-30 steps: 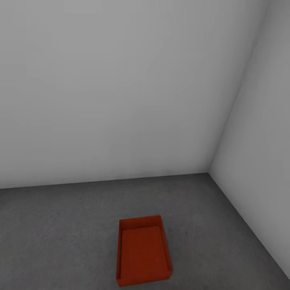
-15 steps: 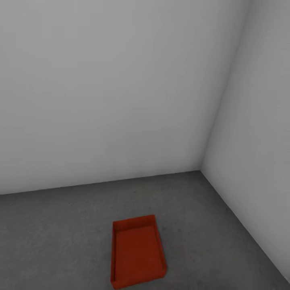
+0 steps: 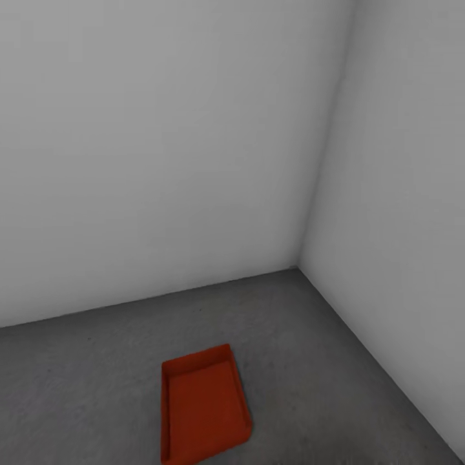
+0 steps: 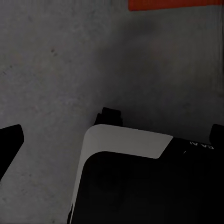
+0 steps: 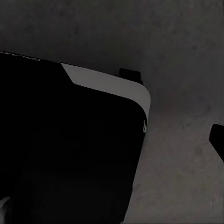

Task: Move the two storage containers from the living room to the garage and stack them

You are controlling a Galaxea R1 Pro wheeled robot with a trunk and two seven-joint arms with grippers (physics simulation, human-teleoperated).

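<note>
One storage container (image 3: 203, 403) lies open-topped on the grey floor (image 3: 336, 361) near the garage's white wall corner. Both wrist cameras look down at concrete; either pincer's opening cannot be told.

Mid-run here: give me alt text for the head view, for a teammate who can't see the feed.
One red-orange storage container, open-topped and empty, sits on the grey speckled concrete floor near the bottom of the picture. Behind it, two plain white walls meet in a corner at right of centre.
</note>
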